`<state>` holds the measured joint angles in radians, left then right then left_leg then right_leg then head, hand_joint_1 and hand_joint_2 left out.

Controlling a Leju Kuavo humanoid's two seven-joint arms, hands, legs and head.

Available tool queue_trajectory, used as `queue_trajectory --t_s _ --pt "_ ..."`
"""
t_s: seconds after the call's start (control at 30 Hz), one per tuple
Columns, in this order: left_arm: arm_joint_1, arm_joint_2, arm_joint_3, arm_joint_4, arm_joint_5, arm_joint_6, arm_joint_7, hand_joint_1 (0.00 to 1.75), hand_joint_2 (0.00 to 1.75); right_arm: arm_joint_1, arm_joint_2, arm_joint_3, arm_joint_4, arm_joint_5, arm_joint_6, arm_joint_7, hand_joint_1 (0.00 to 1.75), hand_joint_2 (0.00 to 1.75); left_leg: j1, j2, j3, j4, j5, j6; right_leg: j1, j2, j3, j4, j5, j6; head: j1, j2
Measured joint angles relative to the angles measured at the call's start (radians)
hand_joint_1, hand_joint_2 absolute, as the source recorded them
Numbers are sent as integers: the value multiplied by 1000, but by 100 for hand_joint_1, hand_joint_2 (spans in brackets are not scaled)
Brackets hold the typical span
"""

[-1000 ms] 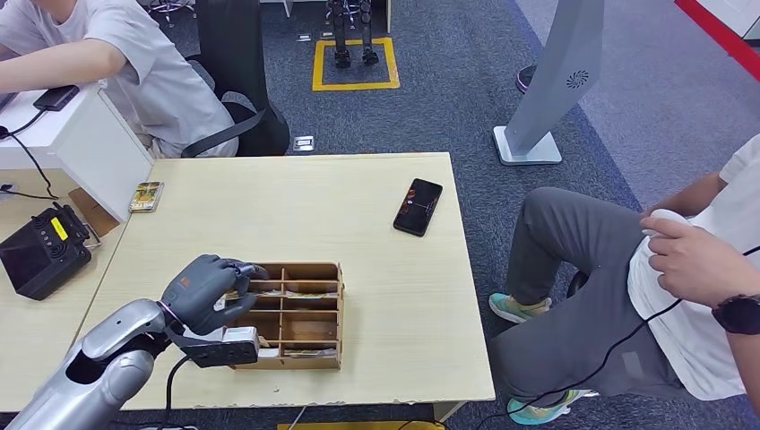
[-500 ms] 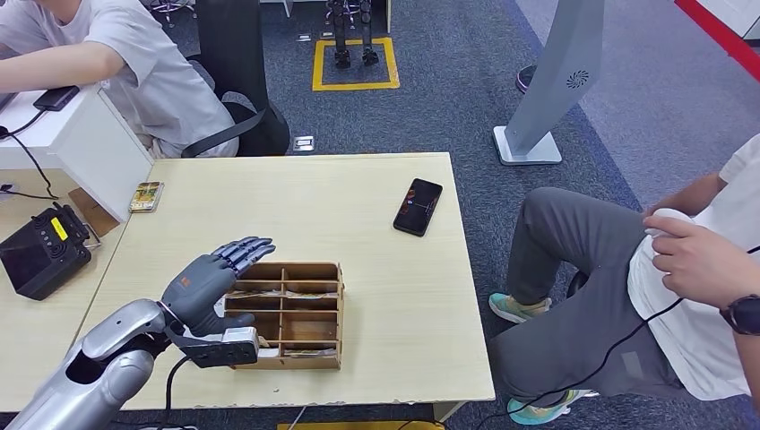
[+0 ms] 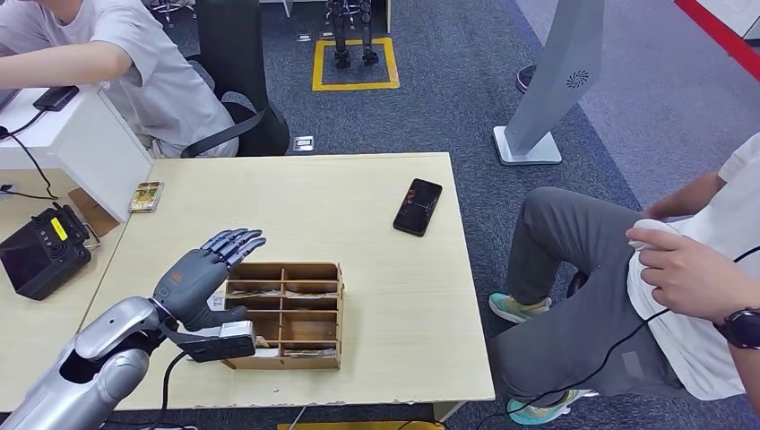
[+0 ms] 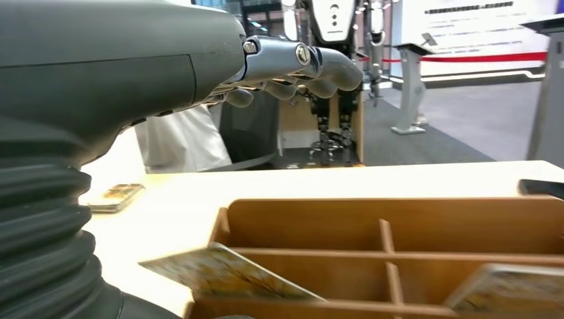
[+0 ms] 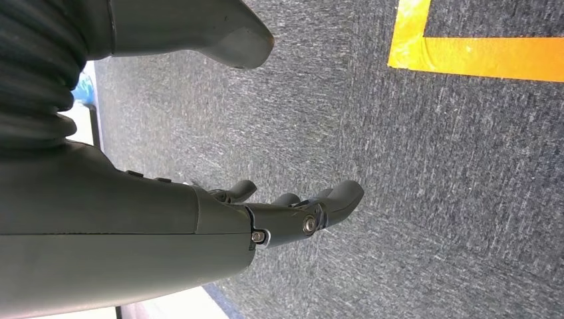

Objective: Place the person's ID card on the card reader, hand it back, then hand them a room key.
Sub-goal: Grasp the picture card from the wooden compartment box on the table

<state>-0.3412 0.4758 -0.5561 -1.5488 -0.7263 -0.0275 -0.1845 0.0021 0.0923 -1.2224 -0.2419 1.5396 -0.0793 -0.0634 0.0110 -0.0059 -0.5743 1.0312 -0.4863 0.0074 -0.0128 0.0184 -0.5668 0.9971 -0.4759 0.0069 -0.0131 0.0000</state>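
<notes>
- The cards in the wooden compartment box [image 3: 287, 313] are partly hidden by its dividers; one patterned card [image 4: 226, 276] leans in a near cell.
- Left hand [image 3: 202, 273] hovers at the box's left end, fingers spread, holding nothing.
- Right hand [image 5: 266, 212] hangs over carpet, fingers loosely extended, empty.
- A black phone [image 3: 418, 206] and a small card [image 3: 146, 196] lie on the table [image 3: 296, 206]; a seated person [image 3: 663, 287] is cut off at the right.

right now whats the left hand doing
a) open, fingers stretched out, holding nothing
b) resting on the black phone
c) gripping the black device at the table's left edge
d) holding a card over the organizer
a: the left hand has its fingers extended and apart beside the wooden organizer, with nothing in it; the cards lie in the compartments, and the phone lies well apart from it.
</notes>
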Motion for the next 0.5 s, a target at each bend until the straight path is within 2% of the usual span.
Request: queue_trajectory --t_s 0.5 --pt "0 3 31 5 -35 18 9 0 175 0 0 0 0 0 -3 -1 0 175 0 0 0 0 0 0 0 0 0 0 0 0 0 0"
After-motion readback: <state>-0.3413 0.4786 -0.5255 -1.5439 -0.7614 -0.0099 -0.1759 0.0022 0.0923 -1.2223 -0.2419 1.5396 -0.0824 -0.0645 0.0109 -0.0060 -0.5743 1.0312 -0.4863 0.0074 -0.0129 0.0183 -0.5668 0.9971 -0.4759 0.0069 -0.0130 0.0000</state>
